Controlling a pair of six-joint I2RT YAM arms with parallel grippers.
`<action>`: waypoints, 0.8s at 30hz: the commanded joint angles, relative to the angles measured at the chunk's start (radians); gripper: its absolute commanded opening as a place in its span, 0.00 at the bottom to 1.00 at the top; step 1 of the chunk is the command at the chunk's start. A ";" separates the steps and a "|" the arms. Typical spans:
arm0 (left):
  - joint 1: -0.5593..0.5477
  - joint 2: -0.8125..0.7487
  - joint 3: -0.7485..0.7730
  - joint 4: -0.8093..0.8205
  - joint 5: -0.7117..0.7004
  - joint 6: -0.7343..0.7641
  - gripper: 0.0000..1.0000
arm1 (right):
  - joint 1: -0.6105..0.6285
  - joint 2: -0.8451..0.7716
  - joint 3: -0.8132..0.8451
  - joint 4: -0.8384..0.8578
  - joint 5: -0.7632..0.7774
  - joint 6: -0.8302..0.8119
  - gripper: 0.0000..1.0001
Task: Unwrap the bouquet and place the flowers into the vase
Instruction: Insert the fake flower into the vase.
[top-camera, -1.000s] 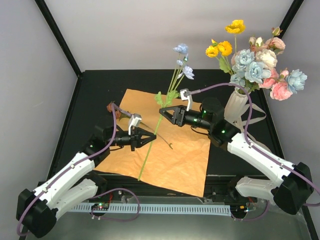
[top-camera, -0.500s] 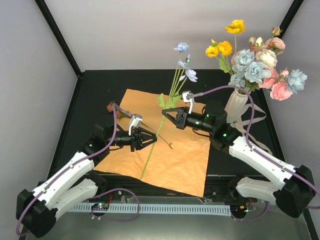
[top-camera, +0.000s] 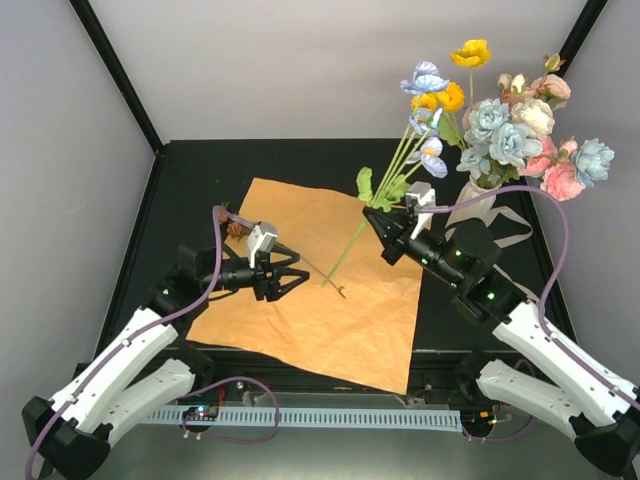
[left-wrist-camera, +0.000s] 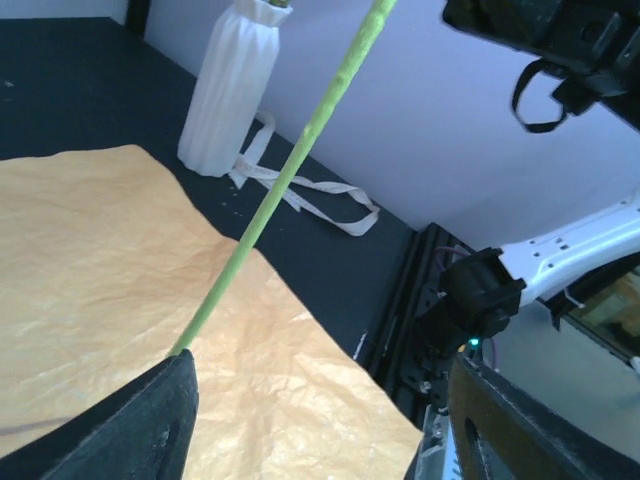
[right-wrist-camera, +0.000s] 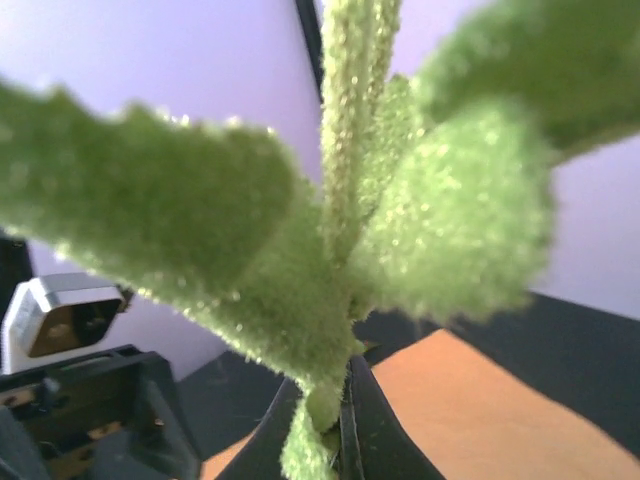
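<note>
Green and fuzzy, the blue-flower stem (top-camera: 348, 252) sits clenched in the right gripper (top-camera: 384, 228), above the table's middle; it tilts from its foot over the orange paper (top-camera: 320, 320) up toward the far right corner, blooms near the flowers (top-camera: 520, 135) in the vase (top-camera: 470, 212); the left gripper (top-camera: 293, 279) stands spread and holds nothing, the stem's foot just beside its fingertips; the paper lies flat on the table (top-camera: 190, 190); a cream ribbon (top-camera: 515, 232) trails beside the vase's base.
</note>
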 joint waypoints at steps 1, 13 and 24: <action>-0.007 -0.041 0.044 -0.069 -0.105 0.061 0.77 | 0.003 -0.060 0.037 -0.096 0.201 -0.216 0.01; -0.006 -0.073 0.069 -0.183 -0.243 0.169 0.99 | 0.004 -0.118 0.138 -0.278 0.716 -0.429 0.01; -0.006 -0.093 0.040 -0.192 -0.302 0.210 0.99 | -0.032 -0.117 0.171 -0.249 1.063 -0.567 0.01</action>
